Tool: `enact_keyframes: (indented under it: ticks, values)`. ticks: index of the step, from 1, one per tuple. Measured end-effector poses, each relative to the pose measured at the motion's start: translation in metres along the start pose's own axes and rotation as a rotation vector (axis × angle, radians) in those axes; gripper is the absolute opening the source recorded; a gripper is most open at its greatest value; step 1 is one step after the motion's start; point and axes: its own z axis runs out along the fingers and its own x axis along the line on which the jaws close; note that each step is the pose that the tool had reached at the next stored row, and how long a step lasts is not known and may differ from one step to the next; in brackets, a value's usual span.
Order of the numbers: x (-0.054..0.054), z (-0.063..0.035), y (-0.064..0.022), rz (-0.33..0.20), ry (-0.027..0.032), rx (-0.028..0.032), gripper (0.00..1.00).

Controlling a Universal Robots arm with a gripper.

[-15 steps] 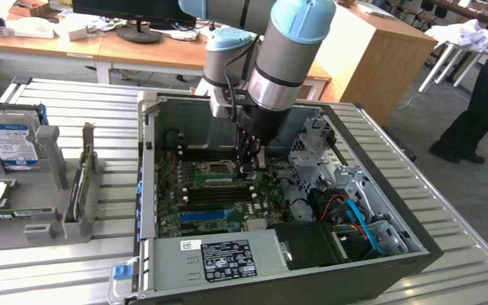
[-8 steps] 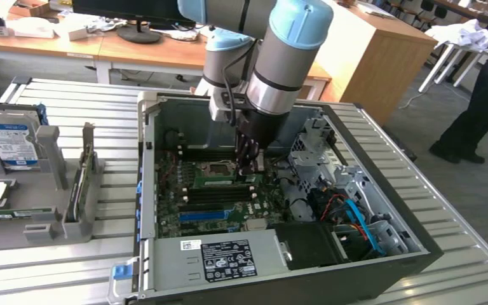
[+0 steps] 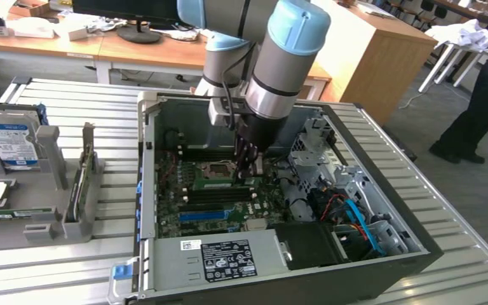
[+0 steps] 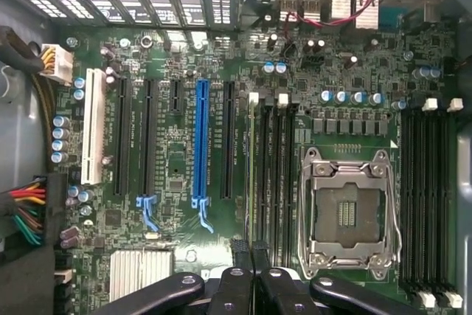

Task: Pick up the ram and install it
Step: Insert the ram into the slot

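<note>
The ram (image 4: pixel 253 167) shows edge-on as a thin green strip standing between the blue slot (image 4: pixel 200 145) and the CPU socket (image 4: pixel 346 208). My gripper (image 4: pixel 249 250) is shut, its dark fingertips (image 4: pixel 237 247) directly over the ram's near end. I cannot tell whether they touch or pinch it. In the exterior view the arm reaches down into the open computer case (image 3: pixel 147 165). The gripper (image 3: pixel 248 170) hangs just above the motherboard, at one end of the green ram (image 3: pixel 220 185).
A hard drive (image 3: pixel 11 143) with a blue-white label stands in a grey rack (image 3: pixel 49 219) at the exterior view's left. The power supply (image 3: pixel 227 257) and cables (image 3: pixel 354 213) crowd the case's near side. A person (image 3: pixel 481 108) stands at the far right.
</note>
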Motion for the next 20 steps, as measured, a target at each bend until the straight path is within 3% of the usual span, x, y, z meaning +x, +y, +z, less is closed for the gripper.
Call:
enact_keyframes:
  ticks: [20]
  values:
    - [-0.0006, 0.0045, 0.0023, 0.000, -0.0002, 0.0002, 0.12]
